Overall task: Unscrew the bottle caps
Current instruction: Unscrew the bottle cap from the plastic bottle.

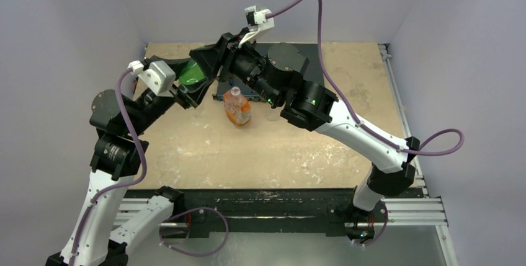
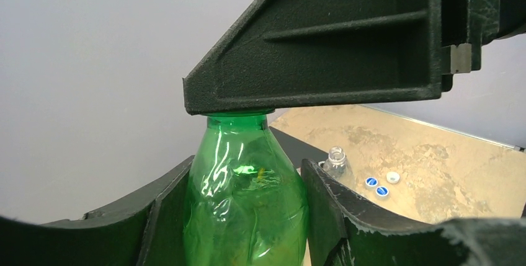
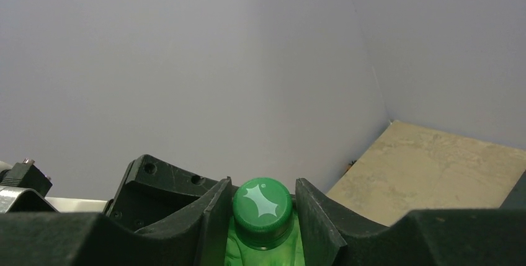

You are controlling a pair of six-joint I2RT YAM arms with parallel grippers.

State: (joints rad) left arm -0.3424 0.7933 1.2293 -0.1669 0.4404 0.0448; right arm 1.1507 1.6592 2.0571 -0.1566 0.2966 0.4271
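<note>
You look down on a tan, mottled counter (image 1: pixel 205 148) closed in by pale lilac walls (image 1: pixel 74 18). A dark mat (image 1: pixel 315 52) lies toward its far side, and silver metal rails (image 1: pixel 422 207) run along its near edge.

Green cap (image 3: pixel 262 209): white starburst emblem

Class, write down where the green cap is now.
In the right wrist view, the green cap sits on the green bottle, between the jaws of the right gripper; the left gripper holds the bottle.
</note>
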